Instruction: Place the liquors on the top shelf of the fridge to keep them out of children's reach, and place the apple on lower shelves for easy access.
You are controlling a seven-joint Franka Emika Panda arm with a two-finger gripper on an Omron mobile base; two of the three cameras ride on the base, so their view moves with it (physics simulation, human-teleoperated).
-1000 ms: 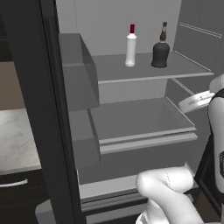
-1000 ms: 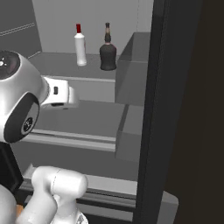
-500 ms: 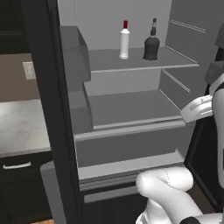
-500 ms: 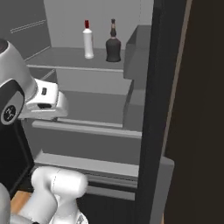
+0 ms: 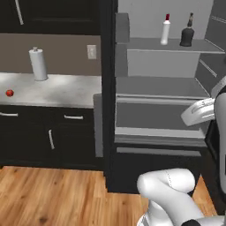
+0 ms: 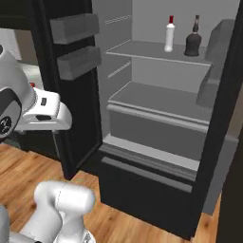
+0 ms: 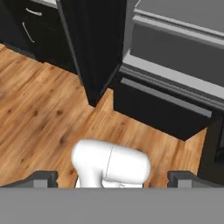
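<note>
Apple (image 5: 9, 93) on the counter (image 5: 57, 90), well apart from the gripper (image 7: 113, 178) (jaws wide, empty).

Paper towel roll (image 5: 38, 64) upright on counter (image 5: 57, 90); wood floor (image 5: 53, 196).

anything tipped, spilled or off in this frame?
Nothing stands out. Both bottles, the white bottle and the dark bottle, stand upright on the top shelf of the open fridge. The apple sits on the counter, not yet shelved.
</note>
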